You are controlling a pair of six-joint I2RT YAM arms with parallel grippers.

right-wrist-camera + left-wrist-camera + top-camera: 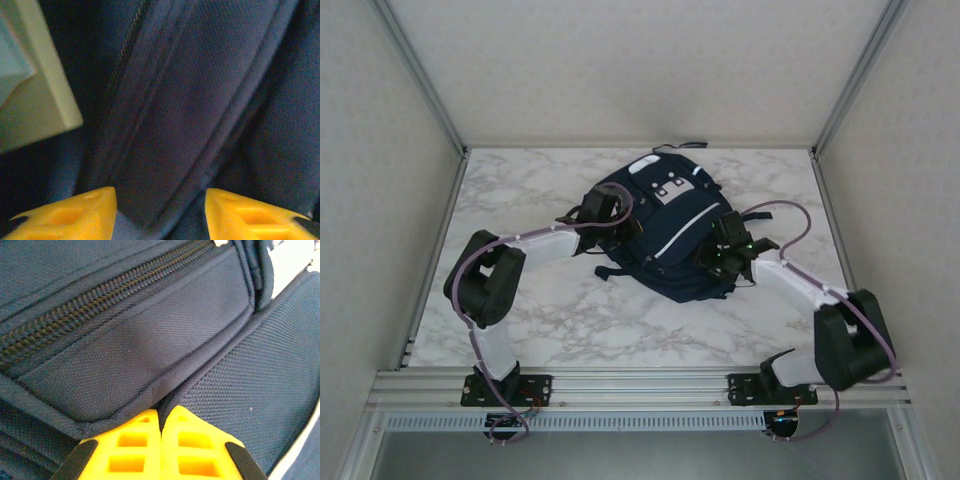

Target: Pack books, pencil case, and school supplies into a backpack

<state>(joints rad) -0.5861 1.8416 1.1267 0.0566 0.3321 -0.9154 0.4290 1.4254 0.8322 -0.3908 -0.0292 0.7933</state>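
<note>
The navy-blue backpack [665,225] lies flat in the middle of the marble table, white stripes and grey patch facing up. My left gripper [603,208] sits on its left side; in the left wrist view its yellow fingers [160,420] are pressed together with a fold of the backpack's fabric [150,340] pinched at their tips, just below a closed zipper [75,315]. My right gripper [725,250] is at the backpack's right side, open [160,210], its fingers on either side of a fabric band [170,125]. Inside the dark opening, a yellow-green book's corner [40,105] shows under a light-blue pad [12,60]. The pencil case is hidden.
The marble table [570,320] is walled by white panels on the left, right and back. An aluminium rail [640,385] runs along the near edge, where both arm bases are bolted. Dark straps [610,270] trail off the backpack's near-left side.
</note>
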